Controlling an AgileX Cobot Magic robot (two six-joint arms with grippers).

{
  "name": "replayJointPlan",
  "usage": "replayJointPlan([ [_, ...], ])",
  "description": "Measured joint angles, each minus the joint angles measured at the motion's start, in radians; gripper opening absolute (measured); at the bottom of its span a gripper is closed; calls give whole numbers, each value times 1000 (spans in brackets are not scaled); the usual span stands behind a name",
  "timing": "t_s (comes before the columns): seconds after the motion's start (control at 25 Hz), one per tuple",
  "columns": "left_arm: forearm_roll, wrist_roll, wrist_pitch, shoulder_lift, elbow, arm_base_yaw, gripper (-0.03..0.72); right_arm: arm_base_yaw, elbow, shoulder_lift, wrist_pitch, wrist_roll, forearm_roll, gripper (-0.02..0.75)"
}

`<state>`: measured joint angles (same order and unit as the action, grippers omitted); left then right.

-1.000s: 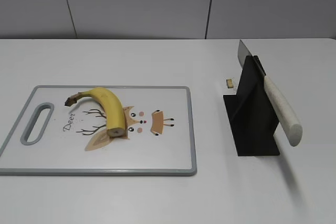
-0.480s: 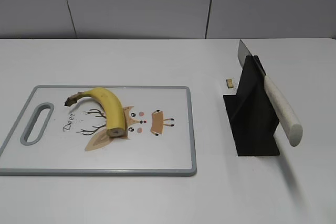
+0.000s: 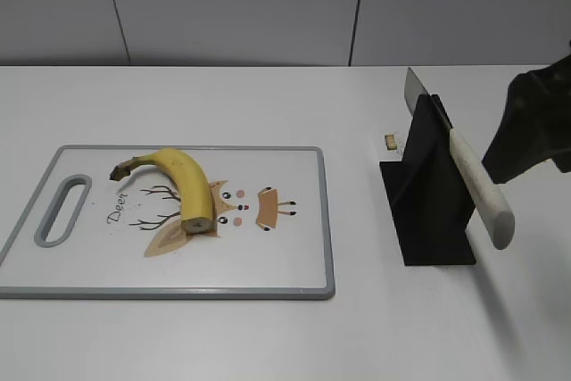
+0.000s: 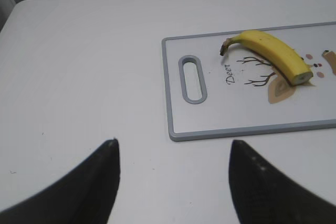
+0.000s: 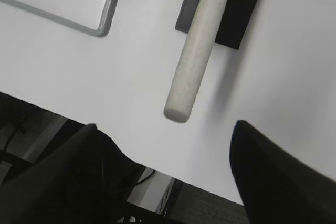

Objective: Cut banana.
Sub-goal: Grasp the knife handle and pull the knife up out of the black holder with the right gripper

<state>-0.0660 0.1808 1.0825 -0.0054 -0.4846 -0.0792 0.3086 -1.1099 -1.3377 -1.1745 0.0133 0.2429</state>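
Knife (image 3: 464,167) racked handle-out so your right tool (image 5: 163,174), jaws apart, grabs it; banana (image 3: 183,185) waits on board (image 3: 294,256); left tool (image 4: 173,182) apart too.

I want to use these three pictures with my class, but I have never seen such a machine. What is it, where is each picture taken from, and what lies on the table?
It is a two-armed robot. One picture looks across the white table from outside; the other two come from cameras on each wrist.

A curved yellow banana lies on a white grey-rimmed cutting board. A pale-handled knife rests in a black stand.

The left gripper hovers open left of the board. The right gripper is open near the knife handle. Neither holds anything.
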Motion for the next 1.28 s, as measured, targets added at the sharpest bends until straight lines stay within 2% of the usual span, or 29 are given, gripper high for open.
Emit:
replayJointPlan([
  [0.32,0,0,0,0,0,0,597,0,-40,-223,57,-83,-42,579],
  [0.64,0,0,0,0,0,0,593,0,-63,-375,12,-117,-44,518],
  [0.88,0,0,0,0,0,0,591,0,-65,-395,1,-186,-41,397],
  [1.0,0,0,0,0,0,0,591,0,-65,-395,-23,-215,-32,288],
  [1.08,0,0,0,0,0,0,591,0,-65,-395,-24,-223,-11,184],
  [1.28,0,0,0,0,0,0,591,-1,-66,-395,-24,-222,31,176],
])
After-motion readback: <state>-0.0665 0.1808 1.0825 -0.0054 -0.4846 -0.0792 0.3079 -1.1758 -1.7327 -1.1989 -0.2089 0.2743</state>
